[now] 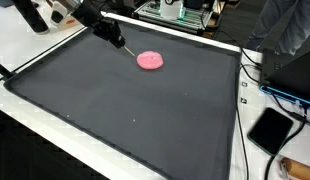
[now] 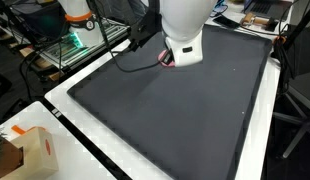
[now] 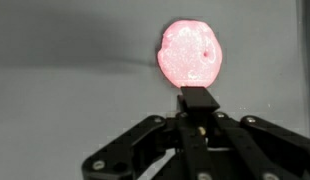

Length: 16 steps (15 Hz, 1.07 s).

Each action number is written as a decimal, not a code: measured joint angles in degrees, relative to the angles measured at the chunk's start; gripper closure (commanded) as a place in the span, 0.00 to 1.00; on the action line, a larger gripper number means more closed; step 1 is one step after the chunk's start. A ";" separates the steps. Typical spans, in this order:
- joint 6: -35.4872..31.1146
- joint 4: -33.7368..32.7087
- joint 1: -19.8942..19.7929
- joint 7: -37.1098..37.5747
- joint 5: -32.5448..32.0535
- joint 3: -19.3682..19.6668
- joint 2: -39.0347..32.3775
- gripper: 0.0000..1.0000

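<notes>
Matt, smooth dark mat (image 1: 125, 110) beneath a glossy, bumpy pink blob (image 1: 150, 61).

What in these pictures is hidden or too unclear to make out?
- Pink disc: hidden behind the white arm in an exterior view.
- Gripper: tiny in an exterior view, but the wrist view shows it is nearly shut.
- Cardboard box: cut off by the picture's edge.
</notes>
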<state>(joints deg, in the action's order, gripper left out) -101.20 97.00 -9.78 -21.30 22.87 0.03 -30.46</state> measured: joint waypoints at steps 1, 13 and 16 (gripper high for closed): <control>0.00 -0.43 0.37 0.58 -0.31 -0.07 -0.10 0.97; -1.27 -3.88 7.13 5.69 -9.82 -1.44 -0.03 0.97; -1.92 -4.06 8.95 6.10 -12.55 -1.96 0.29 0.97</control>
<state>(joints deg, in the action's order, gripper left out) -103.12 92.94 -0.83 -15.20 10.32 -1.93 -30.17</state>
